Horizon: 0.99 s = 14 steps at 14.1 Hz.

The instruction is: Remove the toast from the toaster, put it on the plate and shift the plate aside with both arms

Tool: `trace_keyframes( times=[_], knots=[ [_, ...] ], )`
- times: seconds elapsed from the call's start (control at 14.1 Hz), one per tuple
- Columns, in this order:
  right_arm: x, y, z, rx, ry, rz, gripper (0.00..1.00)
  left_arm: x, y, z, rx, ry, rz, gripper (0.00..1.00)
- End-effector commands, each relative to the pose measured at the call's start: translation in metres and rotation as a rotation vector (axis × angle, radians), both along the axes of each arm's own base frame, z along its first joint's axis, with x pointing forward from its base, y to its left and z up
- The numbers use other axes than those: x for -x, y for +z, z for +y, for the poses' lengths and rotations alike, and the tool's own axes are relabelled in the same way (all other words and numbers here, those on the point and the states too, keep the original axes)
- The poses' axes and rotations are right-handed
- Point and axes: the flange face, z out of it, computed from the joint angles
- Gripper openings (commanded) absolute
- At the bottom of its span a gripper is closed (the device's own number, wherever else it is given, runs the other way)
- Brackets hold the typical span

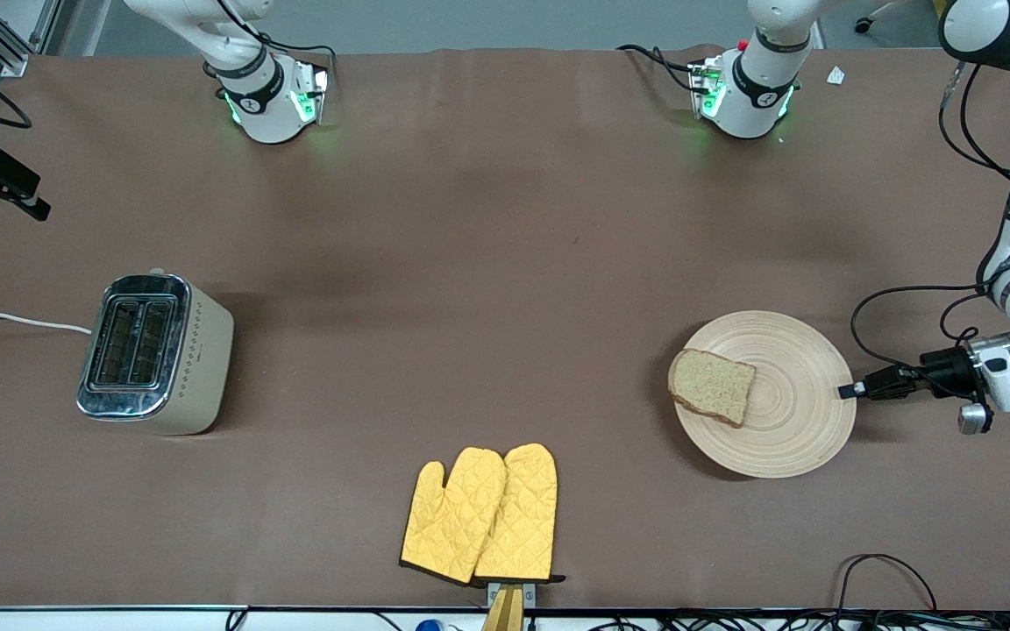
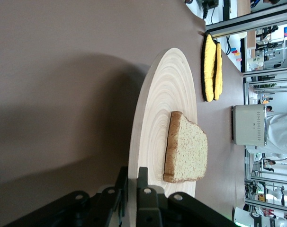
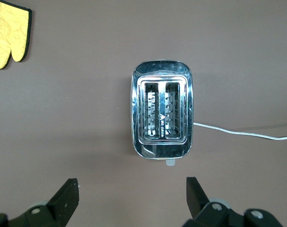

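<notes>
The toast (image 1: pixel 714 386) lies flat on the round beige plate (image 1: pixel 799 421), on the side toward the toaster. The plate is held up off the table at the left arm's end. My left gripper (image 1: pixel 849 391) is low at the plate's rim on the side away from the toaster. In the left wrist view its jaws (image 2: pixel 132 174) are shut on the plate's edge (image 2: pixel 165 85), one above and one below, with the toast (image 2: pixel 188 153) just past them. My right gripper (image 3: pixel 131 187) is open and empty, high over the table beside the toaster (image 3: pixel 162 116).
The two-slot toaster (image 1: pixel 154 350) stands at the right arm's end, its slots empty and its white cord (image 1: pixel 14 319) running off the table. Two yellow oven mitts (image 1: pixel 483 517) lie near the front edge, midway along the table.
</notes>
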Motion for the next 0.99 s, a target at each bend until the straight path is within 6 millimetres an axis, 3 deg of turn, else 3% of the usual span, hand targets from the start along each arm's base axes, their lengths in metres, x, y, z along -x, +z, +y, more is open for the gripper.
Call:
trace_keyframes(
  times=[0.0,0.14,0.21,0.28,0.35,0.42,0.57,0.78,0.92],
  knots=[
    [-0.002,0.001,0.001,0.013,0.001,-0.005,1.0,0.014,-0.015,0.013,0.041,0.004,-0.003,0.0],
    [-0.002,0.0,0.0,0.013,-0.002,-0.003,1.0,0.018,-0.024,0.016,0.041,0.005,0.011,0.03],
    [-0.002,0.0,0.0,0.013,-0.001,-0.003,1.0,0.019,-0.025,0.017,0.032,-0.003,0.015,0.15],
    [-0.002,0.0,0.0,0.013,-0.002,-0.003,1.0,0.019,-0.025,0.017,0.023,-0.012,0.018,0.43],
    [-0.002,0.0,0.0,0.013,-0.002,-0.003,1.0,0.019,-0.023,0.018,0.014,-0.018,0.018,0.84],
    [-0.002,0.0,0.0,0.013,-0.001,-0.003,1.0,0.016,-0.02,0.018,0.003,-0.019,0.022,1.0],
    [-0.002,0.0,0.0,0.013,-0.001,-0.003,1.0,0.003,-0.001,0.02,-0.06,-0.048,0.005,1.0],
    [-0.002,0.0,0.0,0.013,-0.001,-0.002,1.0,-0.029,0.052,0.028,-0.247,-0.089,0.019,1.0],
    [-0.001,0.0,-0.003,0.012,-0.005,0.0,1.0,-0.047,0.096,0.007,-0.336,-0.113,0.015,1.0]
  ],
)
